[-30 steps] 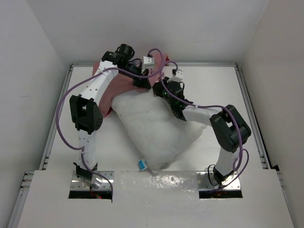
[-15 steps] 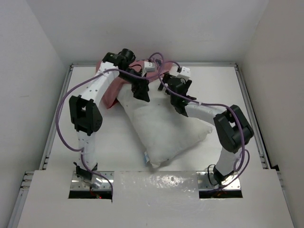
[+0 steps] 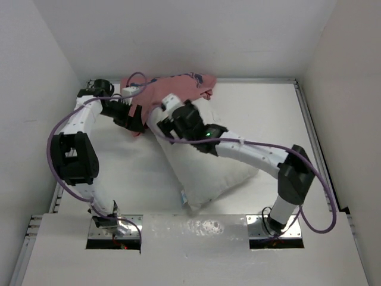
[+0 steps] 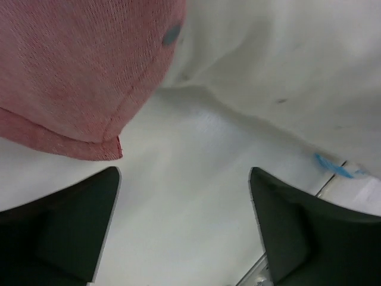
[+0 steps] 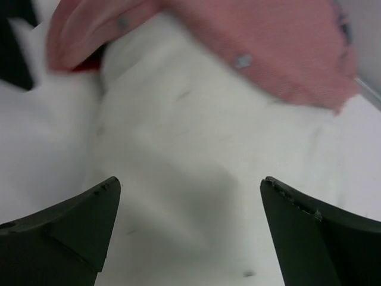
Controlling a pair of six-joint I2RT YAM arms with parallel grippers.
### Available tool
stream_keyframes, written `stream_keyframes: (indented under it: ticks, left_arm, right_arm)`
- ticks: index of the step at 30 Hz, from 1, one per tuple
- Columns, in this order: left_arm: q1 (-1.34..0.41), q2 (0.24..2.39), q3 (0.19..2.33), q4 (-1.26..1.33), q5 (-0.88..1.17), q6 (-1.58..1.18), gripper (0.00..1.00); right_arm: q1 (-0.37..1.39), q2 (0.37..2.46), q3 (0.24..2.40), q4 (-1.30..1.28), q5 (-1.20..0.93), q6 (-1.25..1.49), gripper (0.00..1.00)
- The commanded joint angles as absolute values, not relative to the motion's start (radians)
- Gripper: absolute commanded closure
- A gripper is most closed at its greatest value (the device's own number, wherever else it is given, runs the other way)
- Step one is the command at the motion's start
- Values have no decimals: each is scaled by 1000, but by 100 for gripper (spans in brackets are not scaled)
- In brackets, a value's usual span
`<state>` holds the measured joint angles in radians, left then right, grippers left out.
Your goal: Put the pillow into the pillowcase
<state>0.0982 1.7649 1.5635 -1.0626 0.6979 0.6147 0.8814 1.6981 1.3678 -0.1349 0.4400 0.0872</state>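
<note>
The white pillow (image 3: 205,164) lies slantwise mid-table, its blue tag (image 3: 182,196) at the near corner. The pink-red pillowcase (image 3: 169,89) is bunched at the back and lies over the pillow's far end. My left gripper (image 3: 134,122) stands open at the pillowcase's left corner, holding nothing. The left wrist view shows the pillowcase (image 4: 77,71), the pillow (image 4: 286,65) and bare table between the open left gripper (image 4: 184,179) fingers. My right gripper (image 3: 166,124) is open over the pillow's far end. In the right wrist view the right gripper (image 5: 190,185) hangs above the pillow (image 5: 190,167), with the pillowcase (image 5: 268,47) beyond.
White walls close in the table (image 3: 274,107) at the back and both sides, with raised rails (image 3: 70,155) along its edges. A white cover plate (image 3: 196,229) sits between the arm bases at the near edge.
Both grippers have opened and let go of the pillowcase. Both arms have swung to the left, and the pillowcase now lies slumped over the pillow's far end.
</note>
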Motion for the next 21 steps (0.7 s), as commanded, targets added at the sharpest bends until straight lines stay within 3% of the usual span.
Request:
stream_keyframes:
  ticks: [1, 8, 12, 14, 16, 17, 18, 19, 20, 21]
  left_arm:
    - [86, 1750, 1464, -856, 614, 470, 0]
    - [92, 1813, 1361, -570, 327, 336, 0]
    - [78, 1887, 1342, -468, 421, 353, 0]
    - [34, 1940, 1365, -454, 454, 367, 0]
    - [11, 1962, 1370, -408, 504, 383, 5]
    - [9, 1985, 1370, -394, 535, 383, 22]
    - [11, 1996, 1382, -390, 592, 371, 41]
    - [11, 2005, 1393, -408, 612, 370, 64]
    - [11, 2009, 1403, -426, 630, 370, 100]
    - [14, 2000, 1408, -439, 670, 383, 100]
  right_arm:
    - [975, 1805, 1443, -234, 488, 6, 1]
    - [1006, 2135, 1738, -455, 601, 84, 1]
    - [1003, 2258, 1810, -535, 630, 119, 3]
    - [994, 2275, 1798, -535, 605, 144, 13]
    - [973, 2260, 1775, -506, 572, 193, 50]
    - [963, 2252, 1755, -496, 534, 210, 66]
    - [953, 2246, 1752, -477, 513, 242, 90]
    - [942, 2240, 1753, -471, 491, 256, 100]
    - [918, 2231, 1770, -466, 477, 271, 100]
    - [907, 2223, 1781, -448, 451, 291, 100]
